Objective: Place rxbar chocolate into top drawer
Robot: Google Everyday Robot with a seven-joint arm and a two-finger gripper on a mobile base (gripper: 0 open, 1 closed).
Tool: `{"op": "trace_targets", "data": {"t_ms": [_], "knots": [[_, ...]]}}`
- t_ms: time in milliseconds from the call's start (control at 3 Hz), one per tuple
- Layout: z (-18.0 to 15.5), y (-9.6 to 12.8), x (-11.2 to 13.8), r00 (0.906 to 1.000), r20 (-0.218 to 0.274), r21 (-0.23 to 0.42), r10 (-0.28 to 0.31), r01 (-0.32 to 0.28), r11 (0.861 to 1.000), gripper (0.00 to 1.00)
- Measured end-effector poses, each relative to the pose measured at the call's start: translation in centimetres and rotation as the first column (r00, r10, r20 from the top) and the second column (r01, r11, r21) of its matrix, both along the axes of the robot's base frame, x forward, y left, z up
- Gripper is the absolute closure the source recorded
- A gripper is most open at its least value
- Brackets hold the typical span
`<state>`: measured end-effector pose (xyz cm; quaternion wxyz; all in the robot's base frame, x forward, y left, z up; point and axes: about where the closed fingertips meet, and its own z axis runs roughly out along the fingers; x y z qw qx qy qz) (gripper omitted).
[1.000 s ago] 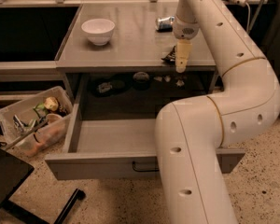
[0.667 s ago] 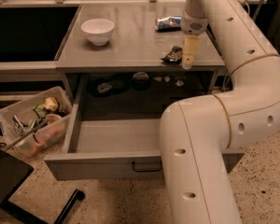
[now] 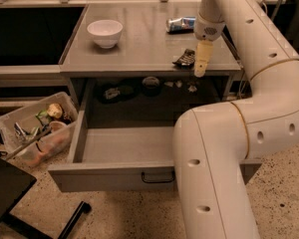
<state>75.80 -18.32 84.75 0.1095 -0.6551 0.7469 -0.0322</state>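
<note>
Moved: hand [image 3: 201,69] is being shifted rightward, just beside the chocolate bar [image 3: 184,58].
Grip: whether open or closed cannot be told; holding nothing.
Chocolate bar: is lying on the table [image 3: 139,49], near its front edge.
Drawer [image 3: 124,148]: is standing open below.

One desk [image 3: 139,51] carries three things: one white bowl [image 3: 105,32] toward its back left corner, one can [image 3: 180,24] lying on its side near the back right corner, and one dark snack bar [image 3: 185,58] by the front right edge. One pincer [image 3: 203,63] hangs over that front right edge, just beside the snack bar. One drawer [image 3: 114,177] stands pulled out below the front edge, with one handle [image 3: 157,178]. One plastic bin [image 3: 20,114] sits on the floor off the left edge, its contents too jumbled to count.
</note>
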Motion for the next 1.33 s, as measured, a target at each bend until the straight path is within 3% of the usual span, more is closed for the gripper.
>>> {"op": "trace_targets", "data": {"t_ms": [667,1333], "knots": [[-1.3,3.2,0.3,0.9962,-0.028,0.033,0.082,-0.081,0.996,0.0],[-2.2,3.9,0.2,0.9945,-0.055,0.025,0.089,-0.087,0.996,0.0]]}}
